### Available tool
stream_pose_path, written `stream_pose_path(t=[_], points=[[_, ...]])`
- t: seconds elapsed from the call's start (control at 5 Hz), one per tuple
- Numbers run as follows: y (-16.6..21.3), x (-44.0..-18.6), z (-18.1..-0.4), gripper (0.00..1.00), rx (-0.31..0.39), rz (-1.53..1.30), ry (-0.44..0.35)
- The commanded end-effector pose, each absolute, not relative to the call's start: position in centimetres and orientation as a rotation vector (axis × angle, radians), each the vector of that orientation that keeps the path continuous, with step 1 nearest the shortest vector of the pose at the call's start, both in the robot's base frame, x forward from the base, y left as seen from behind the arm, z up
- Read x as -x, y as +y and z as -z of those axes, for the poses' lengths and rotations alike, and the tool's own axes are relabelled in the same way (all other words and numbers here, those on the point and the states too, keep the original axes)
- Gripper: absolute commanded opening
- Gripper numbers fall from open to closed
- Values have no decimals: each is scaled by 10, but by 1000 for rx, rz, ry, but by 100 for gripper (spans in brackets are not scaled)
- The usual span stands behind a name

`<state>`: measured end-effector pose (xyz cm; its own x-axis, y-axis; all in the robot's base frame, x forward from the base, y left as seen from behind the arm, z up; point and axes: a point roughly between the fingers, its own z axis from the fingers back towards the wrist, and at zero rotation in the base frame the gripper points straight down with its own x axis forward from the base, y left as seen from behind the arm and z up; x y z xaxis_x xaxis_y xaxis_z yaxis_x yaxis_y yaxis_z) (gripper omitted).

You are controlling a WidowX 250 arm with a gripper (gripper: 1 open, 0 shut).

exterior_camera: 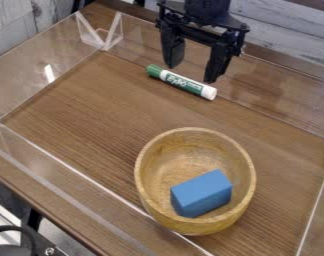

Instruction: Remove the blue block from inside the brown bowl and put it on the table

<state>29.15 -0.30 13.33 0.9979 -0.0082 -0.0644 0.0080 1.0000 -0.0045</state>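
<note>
Currently the pincer [196,62] hangs open, well behind the blue block [202,192], lying diagonally inside the brown bowl [154,157].

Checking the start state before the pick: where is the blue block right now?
The blue block lies inside the brown bowl at the lower right of the camera view, well away from the marker.

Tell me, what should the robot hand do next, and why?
Probably move toward the brown bowl and lower over the blue block. The gripper is open and empty near the marker, far from the block lying inside the bowl.
</note>
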Motion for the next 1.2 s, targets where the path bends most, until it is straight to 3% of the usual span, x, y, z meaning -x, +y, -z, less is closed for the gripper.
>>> stream_pose_path(t=[0.0, 0.4, 1.0], points=[[-11, -278, -130, 100, 4, 36, 72], [-43, -238, -127, 100, -2, 199, 32], [-61, -224, -112, 100, 0, 227, 5]])
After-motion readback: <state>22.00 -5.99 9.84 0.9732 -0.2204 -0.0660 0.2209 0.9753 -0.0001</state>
